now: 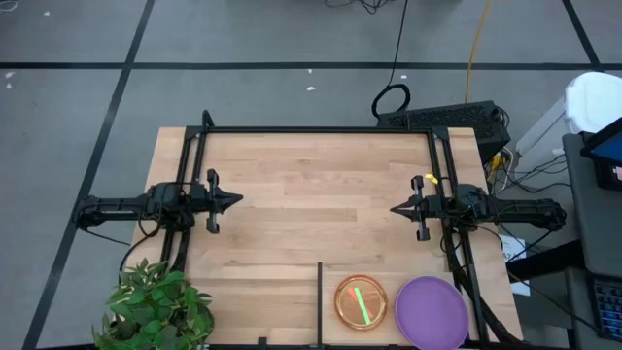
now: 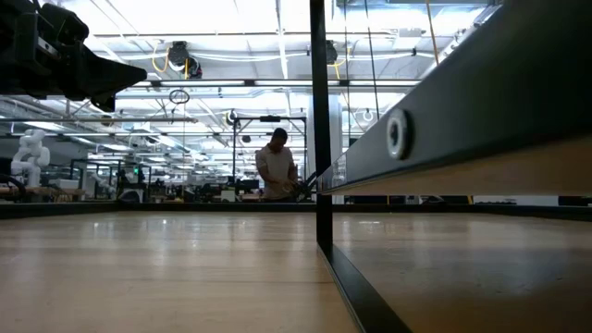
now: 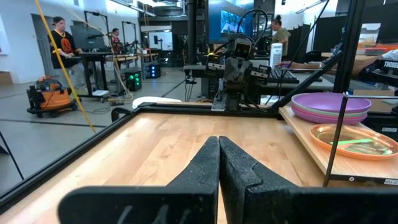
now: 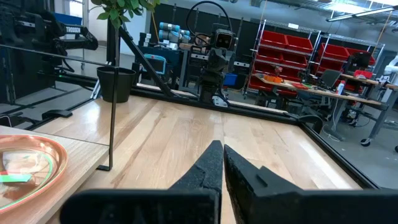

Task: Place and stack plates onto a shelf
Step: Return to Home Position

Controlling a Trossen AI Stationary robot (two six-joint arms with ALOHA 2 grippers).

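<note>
Fingers (image 3: 202, 171) of the left gripper (image 3: 219, 148) are pressed together, tip against tip. This gripper sits just inside the left edge of the table (image 1: 292, 175), about halfway along that edge, and points to the middle of the table. The right gripper (image 1: 395, 208) mirrors it at the right edge, and its two fingers (image 4: 202, 171) are also closed on each other. The two grippers face one another, well apart. The shelf (image 3: 305, 138) is a raised panel at a corner of the table on the right arm's side. One potted plant (image 1: 155, 306) stands at the other corner of the same edge. One thin black divider bar (image 1: 320, 301) closes the shelf on the side toward the plant. On the shelf there are two stacks, just beside each other. The stack next to the divider bar shows an orange translucent plate (image 1: 362, 302) with a green streak in it; how many plates are in this stack I cannot tell. The stack nearer to the right edge of the table has a purple plate (image 1: 431, 311) on top. The left wrist view shows three layers there: the purple one, a pale teal plate (image 3: 320, 112) under it, and a magenta plate (image 3: 320, 118) at the bottom.
</note>
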